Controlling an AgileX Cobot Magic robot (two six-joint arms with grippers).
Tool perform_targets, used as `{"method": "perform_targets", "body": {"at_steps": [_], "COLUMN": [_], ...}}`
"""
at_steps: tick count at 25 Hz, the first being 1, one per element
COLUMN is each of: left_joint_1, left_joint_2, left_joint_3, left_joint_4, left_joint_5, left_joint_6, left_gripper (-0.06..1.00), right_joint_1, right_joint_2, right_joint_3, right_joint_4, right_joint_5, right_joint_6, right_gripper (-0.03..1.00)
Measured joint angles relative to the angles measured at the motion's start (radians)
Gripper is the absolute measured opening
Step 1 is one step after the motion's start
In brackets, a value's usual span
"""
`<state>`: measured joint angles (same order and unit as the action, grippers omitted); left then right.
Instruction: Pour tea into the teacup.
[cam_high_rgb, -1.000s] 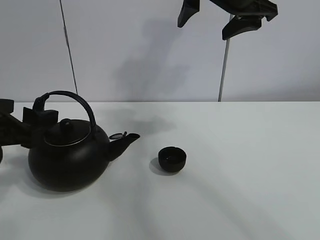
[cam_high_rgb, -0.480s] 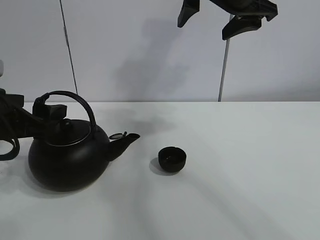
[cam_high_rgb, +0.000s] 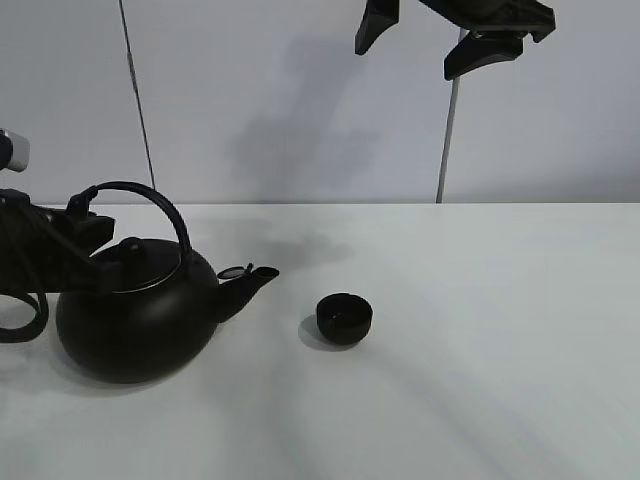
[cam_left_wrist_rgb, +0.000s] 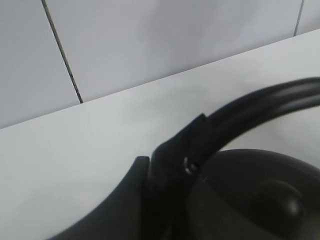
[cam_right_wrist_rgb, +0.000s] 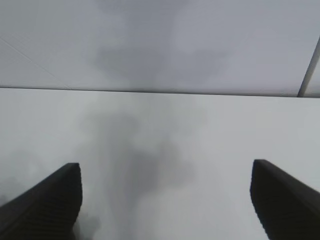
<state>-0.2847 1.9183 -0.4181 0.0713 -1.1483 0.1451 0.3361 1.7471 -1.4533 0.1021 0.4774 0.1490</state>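
Left gripper (cam_high_rgb: 86, 226) now clamped on one kettle (cam_high_rgb: 135, 330), one teacup (cam_high_rgb: 344, 318)

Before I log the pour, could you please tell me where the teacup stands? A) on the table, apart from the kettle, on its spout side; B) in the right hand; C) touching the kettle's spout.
A: the teacup stands on the table with bare surface between it and the kettle.

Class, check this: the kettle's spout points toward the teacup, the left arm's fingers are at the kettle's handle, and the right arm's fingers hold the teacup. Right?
No. The right arm's fingers hang open and empty, high above; the teacup stands alone on the table, per the exterior high view.
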Motion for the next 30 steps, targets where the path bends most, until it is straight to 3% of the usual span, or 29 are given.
{"method": "perform_targets", "body": {"at_steps": [2,16,21,30], "left_joint_1": [0.000,0.001,-0.033,-0.111], "left_joint_2": [0.000,-0.044,-0.045,-0.045], "left_joint_3": [-0.002,-0.102,-0.156,-0.306], "left_joint_4": [0.011,0.041,0.045,0.056], "left_joint_5": [0.001,0.102,0.116,0.316], "left_joint_6": [0.009,0.015,0.015,0.038], "left_gripper": [0.10,0.09,0.09,0.09], "right_joint_1": [0.000,0.000,0.000,0.000], "right_joint_2": [0.000,0.000,0.000,0.000], "right_joint_3": [0.000,0.000,0.000,0.000], "right_joint_4": [0.000,0.000,0.000,0.000], "right_joint_5": [0.000,-0.003,-0.003,-0.004], "right_joint_6": [0.000,0.000,0.000,0.000], "right_gripper": [0.63,0.63,0.63,0.63]}}
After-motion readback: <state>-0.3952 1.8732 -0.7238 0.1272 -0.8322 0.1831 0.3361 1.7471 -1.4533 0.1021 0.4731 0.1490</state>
